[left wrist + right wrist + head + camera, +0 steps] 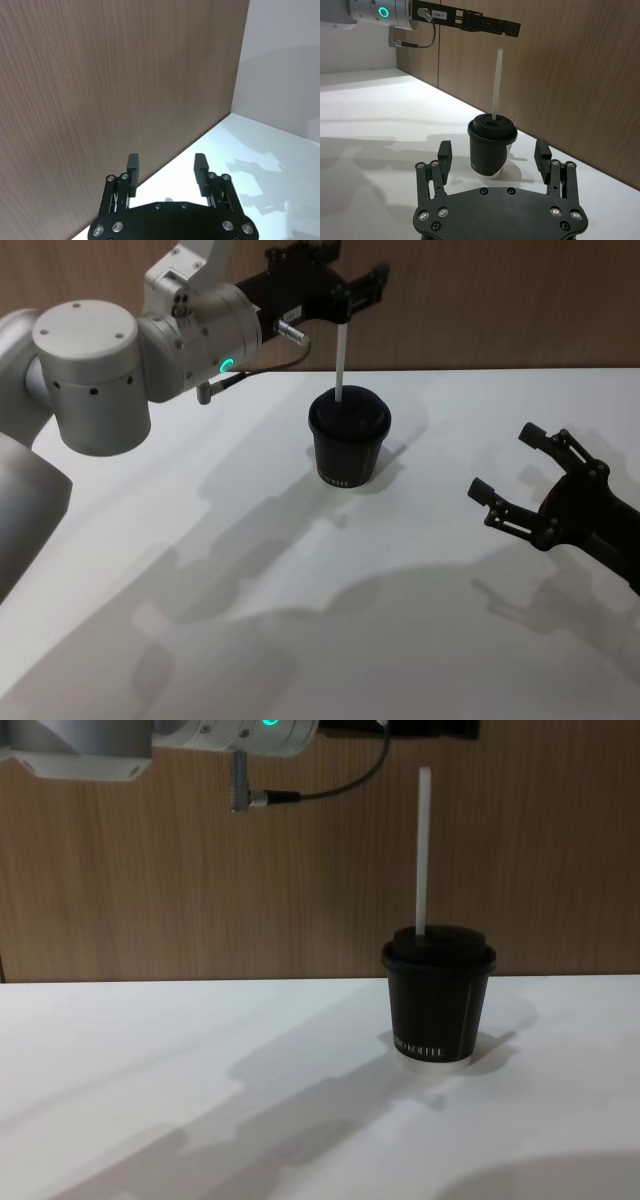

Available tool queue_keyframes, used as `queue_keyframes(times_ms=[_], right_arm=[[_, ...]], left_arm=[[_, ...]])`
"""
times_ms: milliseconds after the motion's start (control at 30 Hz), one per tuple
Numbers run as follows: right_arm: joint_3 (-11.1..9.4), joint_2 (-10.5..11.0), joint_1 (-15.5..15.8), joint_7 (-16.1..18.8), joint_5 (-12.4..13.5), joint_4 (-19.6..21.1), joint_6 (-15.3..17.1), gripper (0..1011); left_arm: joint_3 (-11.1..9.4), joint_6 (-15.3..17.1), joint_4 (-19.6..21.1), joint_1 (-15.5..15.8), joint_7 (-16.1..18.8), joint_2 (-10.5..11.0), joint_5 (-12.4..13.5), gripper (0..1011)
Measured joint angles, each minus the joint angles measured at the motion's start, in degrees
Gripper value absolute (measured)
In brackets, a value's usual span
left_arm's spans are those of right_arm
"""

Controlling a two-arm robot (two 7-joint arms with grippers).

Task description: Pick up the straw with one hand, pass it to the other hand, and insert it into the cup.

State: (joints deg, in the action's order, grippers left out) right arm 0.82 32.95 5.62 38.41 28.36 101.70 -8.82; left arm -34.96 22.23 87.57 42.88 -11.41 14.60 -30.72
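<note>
Wood panelling (150, 890) closed the far side of the white table (250, 640). We found the cup (349, 444) upright mid-table, near that back edge, with the straw (341, 365) standing straight up through its lid. We located the left gripper (352, 290), on the silver arm with the green ring light (228, 366), just above the straw's top; its own wrist view showed the fingers (133, 167) parted, with nothing between them. The right gripper (508, 472) hung open over the table's right side, well apart from the cup. We judged insertion essentially complete; the left gripper was already clear above the straw. Bare table lay all around, but the panelling stood close behind.
</note>
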Motion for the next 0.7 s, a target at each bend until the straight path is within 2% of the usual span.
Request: queue_keyframes(times_ms=[67, 167, 233, 400, 500, 700], right_arm=[[0.00, 0.00, -0.01, 0.00, 0.00, 0.01, 0.03, 1001], [0.01, -0.20, -0.16, -0.55, 0.31, 0.29, 0.64, 1001], [0.01, -0.39, -0.25, -1.05, 0.53, 0.54, 1.17, 1001], [-0.06, -1.56, -0.95, -3.93, 1.86, 1.65, 4.33, 1001], [-0.07, -2.28, -1.49, -5.39, 2.50, 2.24, 5.98, 1001], [-0.03, -4.68, -3.69, -10.83, 4.76, 3.69, 11.85, 1001]], left_arm=[[0.00, 0.00, 0.00, -0.03, -0.08, 0.01, 0.01, 714], [-0.05, -0.25, 0.00, -0.29, -0.67, 0.16, 0.01, 839], [-0.11, -0.53, 0.00, -0.46, -1.11, 0.33, 0.01, 877], [-0.50, -1.62, 0.07, -1.19, -3.66, 1.31, -0.05, 1000], [-0.78, -2.00, 0.24, -1.58, -4.78, 1.89, -0.06, 1003], [-1.61, -2.61, 1.12, -2.75, -7.91, 3.81, 0.03, 1003]])
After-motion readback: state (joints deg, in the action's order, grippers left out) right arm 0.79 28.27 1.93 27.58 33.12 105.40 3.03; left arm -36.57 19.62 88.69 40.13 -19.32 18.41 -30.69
